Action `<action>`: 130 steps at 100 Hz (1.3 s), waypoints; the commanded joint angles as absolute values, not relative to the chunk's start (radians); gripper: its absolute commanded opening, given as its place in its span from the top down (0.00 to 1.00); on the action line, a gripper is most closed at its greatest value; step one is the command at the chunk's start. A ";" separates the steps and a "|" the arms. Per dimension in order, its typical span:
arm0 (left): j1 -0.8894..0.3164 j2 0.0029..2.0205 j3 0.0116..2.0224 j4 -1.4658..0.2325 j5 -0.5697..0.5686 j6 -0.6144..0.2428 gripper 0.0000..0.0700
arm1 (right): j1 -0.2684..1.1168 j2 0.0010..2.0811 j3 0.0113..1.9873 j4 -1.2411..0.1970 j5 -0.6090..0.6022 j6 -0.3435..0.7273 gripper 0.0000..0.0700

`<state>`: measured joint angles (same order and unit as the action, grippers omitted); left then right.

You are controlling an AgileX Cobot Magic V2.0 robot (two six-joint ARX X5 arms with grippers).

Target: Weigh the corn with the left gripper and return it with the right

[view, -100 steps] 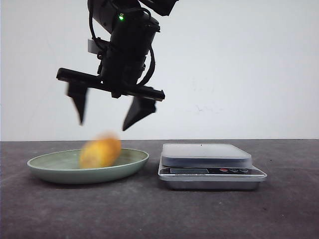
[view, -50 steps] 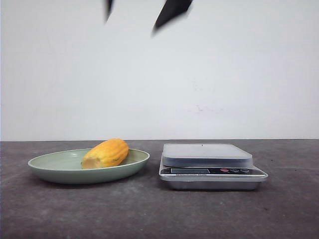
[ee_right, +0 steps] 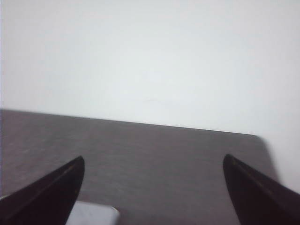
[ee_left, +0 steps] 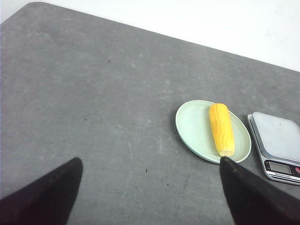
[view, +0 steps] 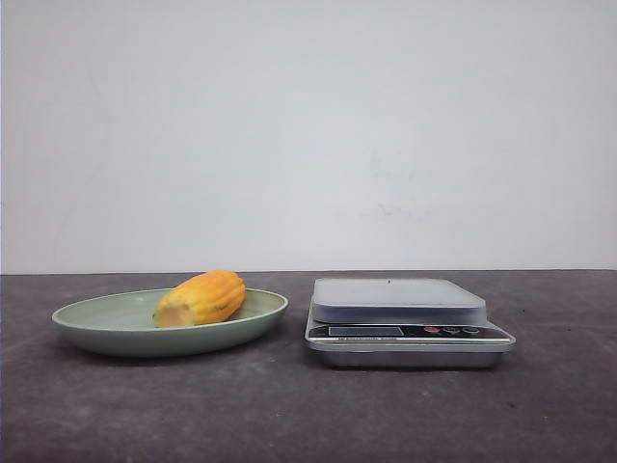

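Corn now at rest on plate beside scale; both grippers lifted out of front view, fingers spread and empty — return evidently done, task likely complete.

Even soft light, faint shadows

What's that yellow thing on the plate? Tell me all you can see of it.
It is a piece of corn, a short stubby cob, yellow-orange, with ridged rows of kernels along its length and a pale cut end. It lies on its side inside the shallow pale green plate, resting on the plate's surface, towards the side nearer the kitchen scale but not touching the scale. Nothing grips or covers it. The left wrist view shows it lying whole and roughly straight across the plate.
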<state>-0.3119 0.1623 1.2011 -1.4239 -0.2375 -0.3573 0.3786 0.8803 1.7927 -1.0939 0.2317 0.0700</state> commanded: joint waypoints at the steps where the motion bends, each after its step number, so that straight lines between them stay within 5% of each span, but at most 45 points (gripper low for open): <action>1: -0.313 0.160 1.210 -1.416 -0.242 -0.345 0.22 | 0.380 0.829 1.805 -1.161 0.242 0.056 0.17; 23: -0.313 0.160 1.193 -1.411 -0.242 -0.353 0.24 | 0.369 0.583 1.686 -1.285 0.224 0.142 0.17; 38: -0.314 0.160 1.165 -1.375 -0.230 -0.351 0.47 | 0.363 0.401 1.449 -1.253 0.215 0.207 0.20; 48: -0.313 0.160 1.149 -1.349 -0.229 -0.348 0.77 | 0.363 0.304 1.285 -1.195 0.186 0.229 0.53; 52: -0.313 0.160 1.142 -1.338 -0.229 -0.348 0.99 | 0.363 0.274 1.230 -1.168 0.184 0.229 0.78; 55: -0.314 0.160 1.137 -1.325 -0.229 -0.347 0.99 | 0.363 0.256 1.194 -1.148 0.185 0.229 1.00; 75: -0.314 0.160 1.113 -1.232 -0.200 -0.354 0.99 | 0.363 0.212 1.059 -1.023 0.155 0.250 0.98; 130: -0.314 0.160 1.114 -1.211 -0.201 -0.359 0.99 | 0.363 0.218 1.040 -1.028 0.158 0.270 0.98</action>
<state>-0.3119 0.1623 1.1027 -1.2263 -0.2031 -0.3584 0.3599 0.2172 1.0279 -1.0405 0.1570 0.2596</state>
